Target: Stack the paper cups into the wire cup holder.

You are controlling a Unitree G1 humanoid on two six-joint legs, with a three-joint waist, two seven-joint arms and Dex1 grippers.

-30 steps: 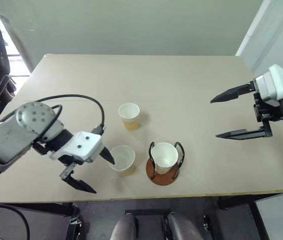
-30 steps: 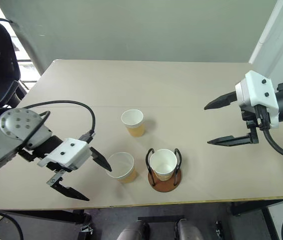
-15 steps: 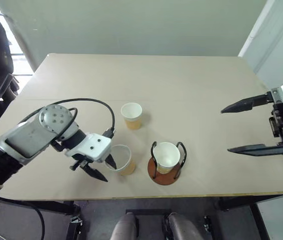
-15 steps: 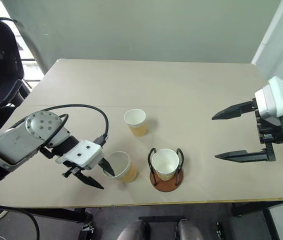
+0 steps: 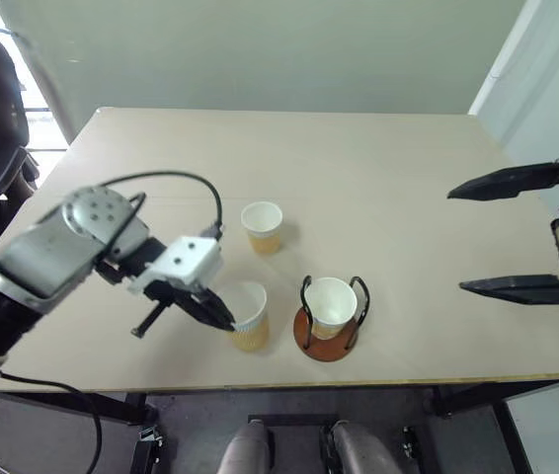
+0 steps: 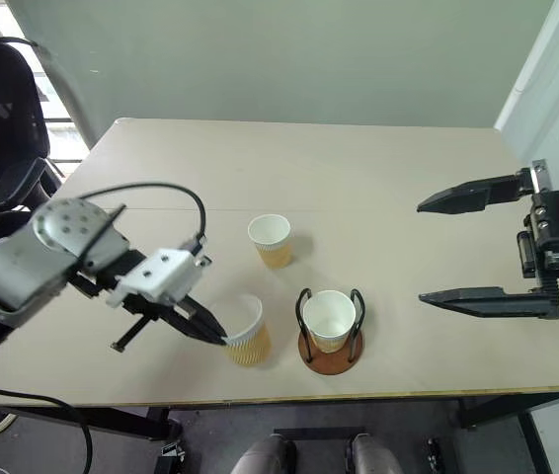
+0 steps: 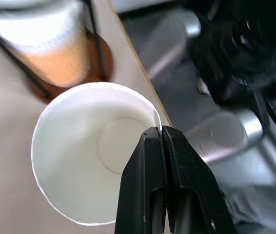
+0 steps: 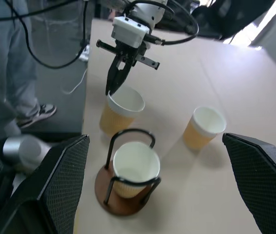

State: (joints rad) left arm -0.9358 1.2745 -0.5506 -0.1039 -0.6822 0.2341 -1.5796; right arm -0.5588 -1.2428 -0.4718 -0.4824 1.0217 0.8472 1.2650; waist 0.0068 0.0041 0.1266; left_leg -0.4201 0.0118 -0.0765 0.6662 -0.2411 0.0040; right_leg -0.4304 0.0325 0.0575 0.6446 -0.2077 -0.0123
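As one cup already sits in the holder [image 5: 329,331] near the table's front edge, the left gripper [image 5: 222,318] pinches the neighbouring cup's [image 5: 250,316] rim for stacking, right gripper [image 6: 457,247] released.

My left gripper [image 5: 222,321] is angled down toward my right, fingers [image 7: 160,161] pinched together on the rim of a paper cup [image 5: 248,316]. My right gripper [image 6: 457,247] hangs out at my right side, raised, pointing left, fingers spread wide, holding nothing.
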